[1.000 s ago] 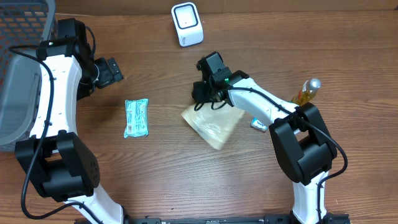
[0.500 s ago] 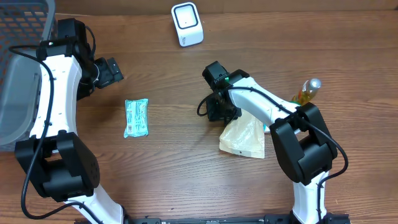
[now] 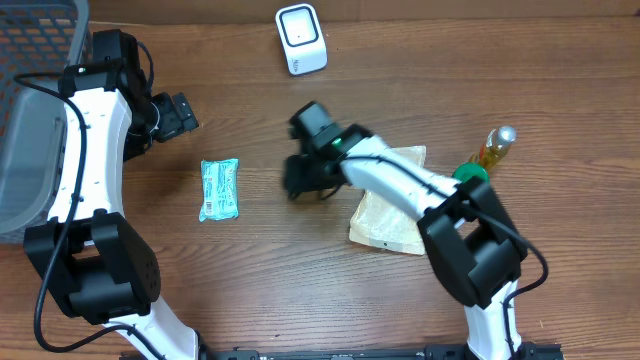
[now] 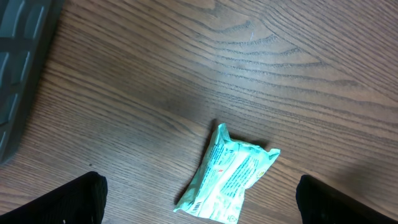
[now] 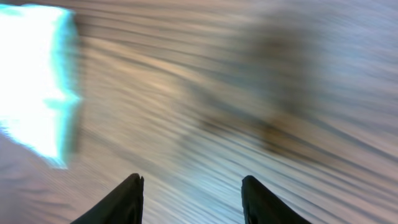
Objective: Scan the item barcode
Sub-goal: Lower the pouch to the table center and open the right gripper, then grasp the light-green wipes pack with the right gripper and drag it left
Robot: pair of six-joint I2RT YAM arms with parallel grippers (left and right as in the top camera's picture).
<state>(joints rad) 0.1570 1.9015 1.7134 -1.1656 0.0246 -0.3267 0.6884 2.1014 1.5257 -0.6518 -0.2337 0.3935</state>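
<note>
A teal packet [image 3: 219, 188] lies flat on the wooden table; in the left wrist view the packet [image 4: 231, 177] shows a small barcode near its lower edge. My left gripper [image 3: 182, 113] hangs above and to the left of it, wide open and empty [image 4: 199, 186]. My right gripper [image 3: 300, 178] is right of the packet, open with nothing between its fingers [image 5: 193, 193]; its view is motion-blurred, with the packet [image 5: 34, 81] at the upper left. A tan pouch [image 3: 388, 205] lies loose on the table to the right of the right gripper. The white scanner [image 3: 301, 38] stands at the back.
A grey mesh basket [image 3: 30, 110] fills the far left edge. A yellow bottle [image 3: 493, 147] with a silver cap and a green object [image 3: 468, 172] sit at the right, close to the right arm's elbow.
The right gripper carried the tan pouch to the right, let it go and opened, then swung left towards the teal packet. The left arm has not moved.
</note>
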